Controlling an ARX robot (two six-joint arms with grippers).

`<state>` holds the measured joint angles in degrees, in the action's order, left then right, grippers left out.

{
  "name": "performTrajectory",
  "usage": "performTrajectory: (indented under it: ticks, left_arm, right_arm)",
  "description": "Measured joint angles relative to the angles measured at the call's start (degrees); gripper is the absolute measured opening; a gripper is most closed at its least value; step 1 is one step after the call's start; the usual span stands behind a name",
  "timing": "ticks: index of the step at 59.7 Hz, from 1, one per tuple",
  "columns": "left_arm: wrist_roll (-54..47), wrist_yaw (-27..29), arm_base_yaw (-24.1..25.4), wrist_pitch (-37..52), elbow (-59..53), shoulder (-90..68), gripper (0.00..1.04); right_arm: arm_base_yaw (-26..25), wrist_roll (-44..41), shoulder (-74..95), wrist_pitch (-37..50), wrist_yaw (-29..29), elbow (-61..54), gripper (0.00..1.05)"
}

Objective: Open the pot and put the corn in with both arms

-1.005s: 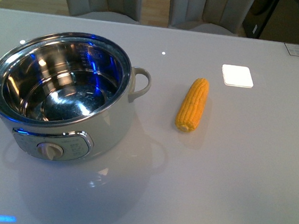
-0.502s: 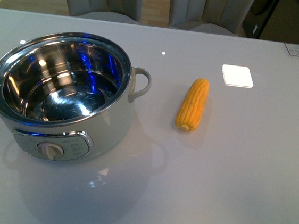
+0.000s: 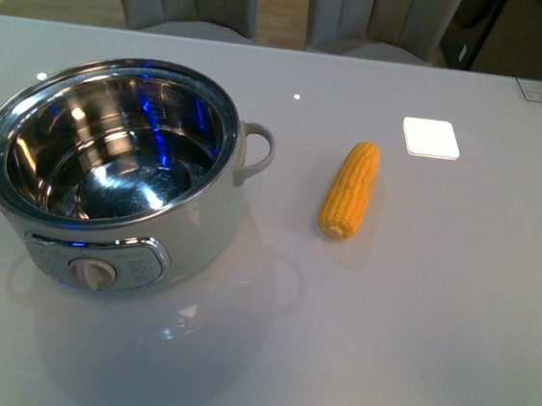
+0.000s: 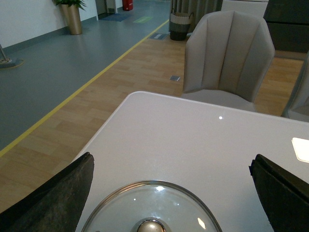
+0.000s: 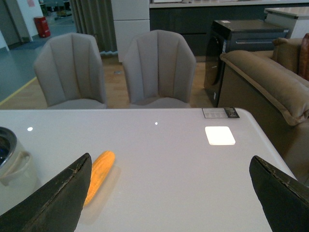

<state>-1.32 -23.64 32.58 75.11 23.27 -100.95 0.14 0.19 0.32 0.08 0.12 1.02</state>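
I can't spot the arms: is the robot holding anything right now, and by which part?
Nothing. Left gripper and right gripper are open and empty; the corn lies untouched on the table.

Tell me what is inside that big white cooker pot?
Nothing is in it: the large round white cooker shows only its bare shiny steel bowl with blue reflections. The near inner wall is hidden behind the rim. The yellow-orange corn cob lies outside, on the pale table.
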Motion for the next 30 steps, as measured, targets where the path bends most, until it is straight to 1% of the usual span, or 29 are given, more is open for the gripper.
performTrajectory:
  ticks: [1, 2, 3, 5, 9, 15, 17, 24, 27, 30]
  left_arm:
    - [0.35, -3.10, -0.33, 2.38, -1.25, 0.22, 0.86]
    - [0.44, -4.07, -0.87, 3.28, -2.27, 0.85, 0.83]
    - [0.66, -4.57, -2.10, 3.67, -3.96, 2.16, 0.77]
    - [0.76, -4.22, -3.85, 3.63, -6.34, 4.33, 0.70]
    - [0.81, -1.81, -6.58, 2.62, -10.01, 8.72, 0.57]
    - [0.98, 1.53, -9.79, 0.39, -13.62, 14.75, 0.41]
    - [0.98, 2.80, -11.21, -0.87, -14.95, 17.31, 0.34]
    - [1.01, 6.27, -14.62, -5.20, -17.90, 24.33, 0.15]
    - [1.05, 8.13, -16.24, -7.87, -19.19, 28.17, 0.04]
    - [1.20, 9.31, -17.53, -10.14, -20.04, 31.41, 0.04]
  right_arm:
    - [0.00, 0.02, -0.02, 0.00, 0.07, 0.00, 0.96]
    - [0.00, 0.02, -0.02, 0.00, 0.02, 0.00, 0.96]
    - [0.00, 0.02, 0.00, 0.00, 0.02, 0.00, 0.96]
    - [0.00, 0.00, 0.00, 0.00, -0.02, 0.00, 0.96]
    - [0.00, 0.02, 0.00, 0.00, -0.02, 0.00, 0.96]
    - [0.00, 0.00, 0.00, 0.00, 0.02, 0.00, 0.96]
    - [0.00, 0.00, 0.00, 0.00, 0.02, 0.00, 0.96]
    - [0.00, 0.02, 0.00, 0.00, 0.00, 0.00, 0.96]
    - [0.00, 0.00, 0.00, 0.00, 0.00, 0.00, 0.96]
    - [0.00, 0.02, 0.00, 0.00, 0.00, 0.00, 0.96]
